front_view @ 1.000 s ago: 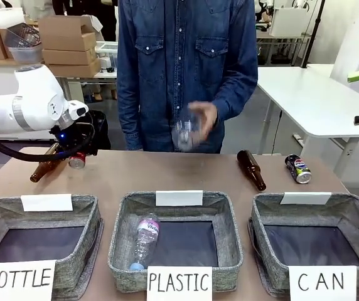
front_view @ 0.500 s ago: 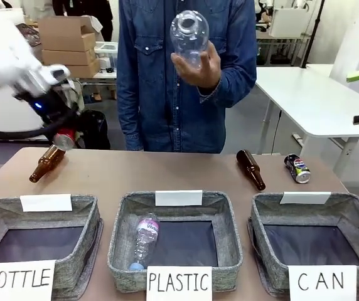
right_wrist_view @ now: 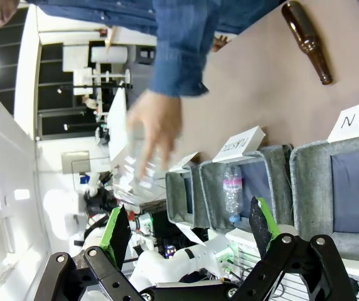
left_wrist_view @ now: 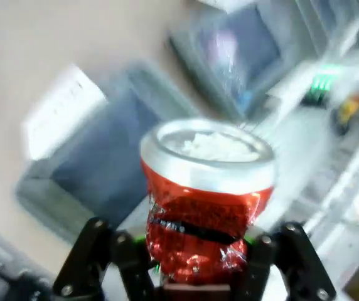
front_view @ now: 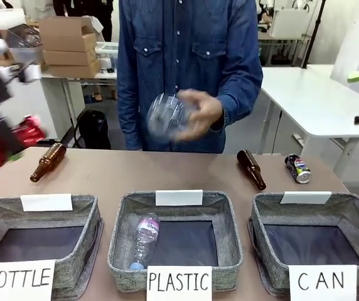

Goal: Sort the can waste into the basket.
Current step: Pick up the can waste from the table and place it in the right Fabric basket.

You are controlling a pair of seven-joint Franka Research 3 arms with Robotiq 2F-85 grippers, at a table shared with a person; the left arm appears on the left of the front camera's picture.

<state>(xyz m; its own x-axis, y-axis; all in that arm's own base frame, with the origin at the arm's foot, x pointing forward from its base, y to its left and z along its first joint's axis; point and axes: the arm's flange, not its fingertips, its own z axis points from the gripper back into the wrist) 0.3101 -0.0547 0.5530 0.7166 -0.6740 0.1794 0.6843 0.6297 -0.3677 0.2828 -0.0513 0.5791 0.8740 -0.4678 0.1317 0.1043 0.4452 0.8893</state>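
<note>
Right now the first can is in hand: the left jaws are clamped on the lower body of the dented red can [left_wrist_view: 204,207], rim up. In the front view arm and can are a blurred red smear by the far left corner of the counter [front_view: 167,172]. The CAN basket [front_view: 346,202] sits at the near right corner, its dark lining bare. I'd judge this the carry step, with the whole width of the counter to cross, past the BOTTLE basket [front_view: 4,204] and the PLASTIC basket [front_view: 220,199], before the jaws let go above it. The Pepsi can [front_view: 298,168] lies on its side by the far right corner, near a brown bottle [front_view: 251,169], not yet picked. The right jaws stand wide and empty. The person's hand [front_view: 201,116] holds a clear plastic bottle [front_view: 166,116] above the far edge.
</note>
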